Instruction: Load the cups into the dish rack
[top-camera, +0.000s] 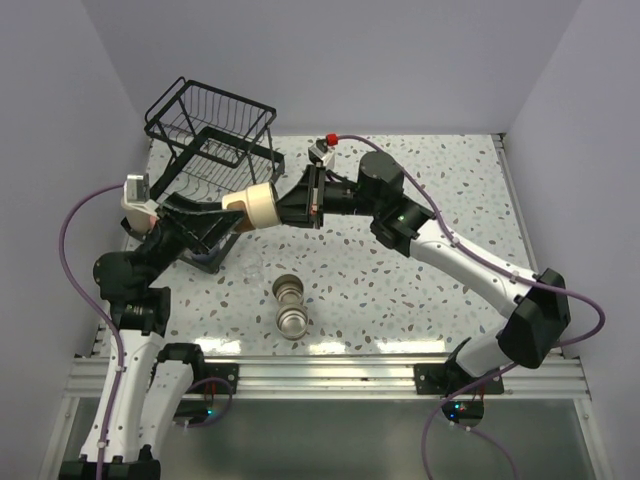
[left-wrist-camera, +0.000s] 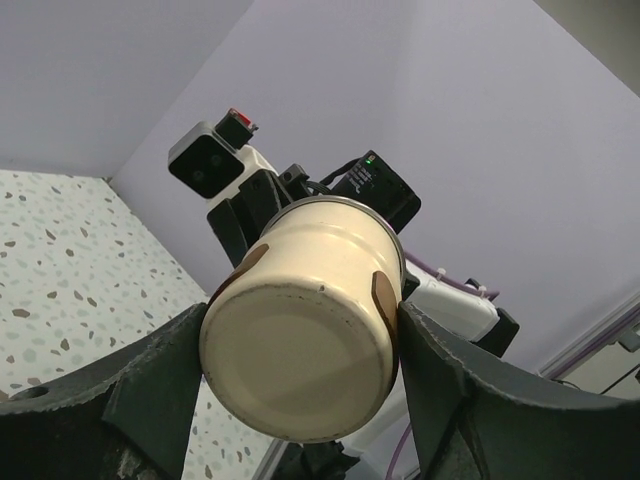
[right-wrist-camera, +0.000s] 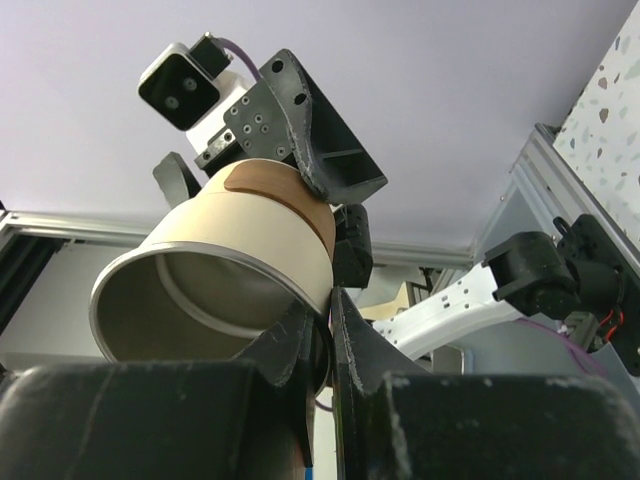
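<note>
So the tan cup (top-camera: 258, 208) is up in the air, lying sideways between the two arms. The left gripper (left-wrist-camera: 300, 385) has the closed bottom end. Its fingers (left-wrist-camera: 150, 390) are spread around it, one pressed against each side of the wall. The right gripper (right-wrist-camera: 327, 330) has the open end. Its fingers (right-wrist-camera: 285, 350) are nearly together and pinch the rim wall, one tip inside the mouth and one outside.

The dish rack (top-camera: 210, 130) stands just beyond the left fingers, on the side away from the arm bases, and the cup isn't touching it. Down on the speckled table (top-camera: 450, 200), on the near side of both sets of fingers, there's a steel cup (top-camera: 288, 289) with a second steel cup (top-camera: 293, 322) right beside it. I think they're lying on their sides, but that's hard to call from above.
</note>
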